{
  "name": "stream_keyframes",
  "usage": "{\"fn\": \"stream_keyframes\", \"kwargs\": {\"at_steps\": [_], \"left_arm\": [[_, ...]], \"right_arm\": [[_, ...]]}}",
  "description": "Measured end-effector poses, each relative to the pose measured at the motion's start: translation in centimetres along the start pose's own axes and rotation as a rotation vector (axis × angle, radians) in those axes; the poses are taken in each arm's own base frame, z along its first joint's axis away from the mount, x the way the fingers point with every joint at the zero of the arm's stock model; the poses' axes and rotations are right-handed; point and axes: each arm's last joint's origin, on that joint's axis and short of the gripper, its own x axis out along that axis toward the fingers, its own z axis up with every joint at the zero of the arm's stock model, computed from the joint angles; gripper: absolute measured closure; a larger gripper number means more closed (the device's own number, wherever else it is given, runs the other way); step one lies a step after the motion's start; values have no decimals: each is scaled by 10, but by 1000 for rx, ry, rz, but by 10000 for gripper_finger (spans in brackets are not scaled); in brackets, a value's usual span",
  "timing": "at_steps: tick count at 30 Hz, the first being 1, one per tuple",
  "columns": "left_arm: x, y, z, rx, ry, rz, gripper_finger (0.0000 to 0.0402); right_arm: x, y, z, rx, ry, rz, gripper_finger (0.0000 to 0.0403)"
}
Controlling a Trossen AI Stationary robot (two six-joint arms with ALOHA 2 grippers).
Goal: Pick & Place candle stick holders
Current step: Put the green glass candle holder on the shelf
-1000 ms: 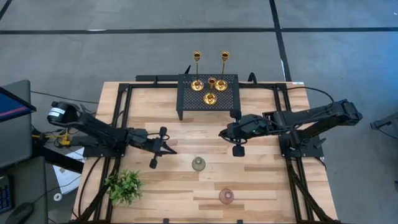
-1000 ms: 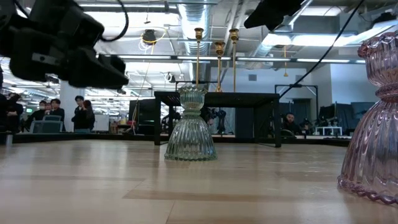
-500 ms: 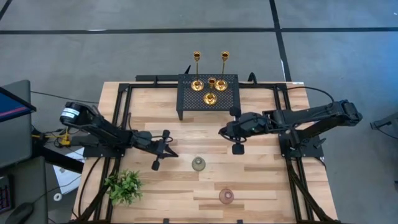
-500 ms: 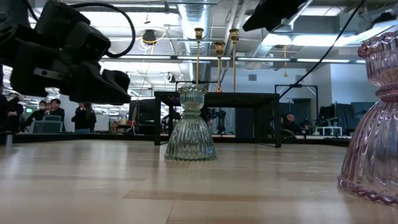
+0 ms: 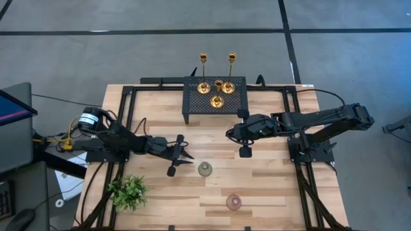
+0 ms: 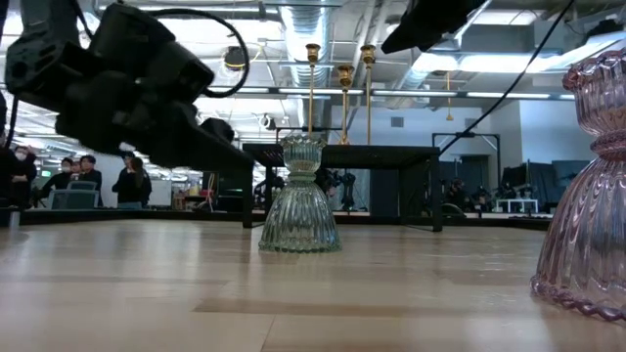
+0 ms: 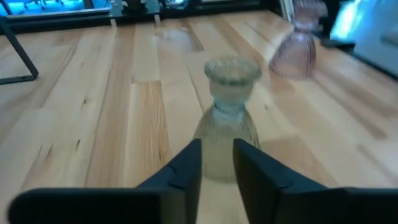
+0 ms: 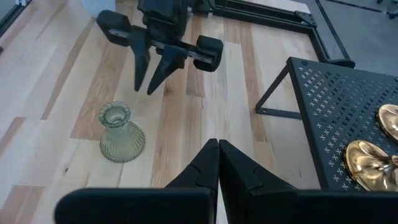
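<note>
Left gripper point(image 5: 187, 158) has advanced; grey-green cup point(image 5: 205, 169) sits just beyond its narrowly parted jaws.

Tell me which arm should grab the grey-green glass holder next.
Left. The left gripper sits just beside the grey-green holder and points straight at it, fingers slightly apart. The right gripper hangs farther away near the black rack, fingers shut.

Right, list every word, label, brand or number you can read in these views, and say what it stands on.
None can be read.
The black perforated metal rack, the three shiny gold candlesticks and the grey-green ribbed glass holder show no markings.
Signs in the room behind the table are too small to read.
</note>
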Motion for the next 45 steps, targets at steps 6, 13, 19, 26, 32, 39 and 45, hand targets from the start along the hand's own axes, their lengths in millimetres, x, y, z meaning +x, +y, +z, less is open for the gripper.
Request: {"fn": "stream_keyframes", "kwargs": {"at_steps": [6,13,19,26,32,39,45], "left_arm": [[14,1,9,-35,-27,2,233],[31,2,7,-108,-7,0,145],[48,2,4,-115,8,-2,101],[56,-2,15,-130,-34,-58,93],[57,-6,17,-128,-37,-58,88],[57,-6,17,-140,-36,-42,71],[63,-6,14,-158,-27,-43,61]], "right_arm": [[0,0,-2,-4,20,3,403],[0,1,-3,-8,30,13,403],[0,1,-3,-34,30,14,403],[0,1,-4,-36,42,15,403],[0,1,-4,-36,45,16,403],[0,1,-4,-36,44,15,403],[0,1,-3,-33,31,14,403]]}}
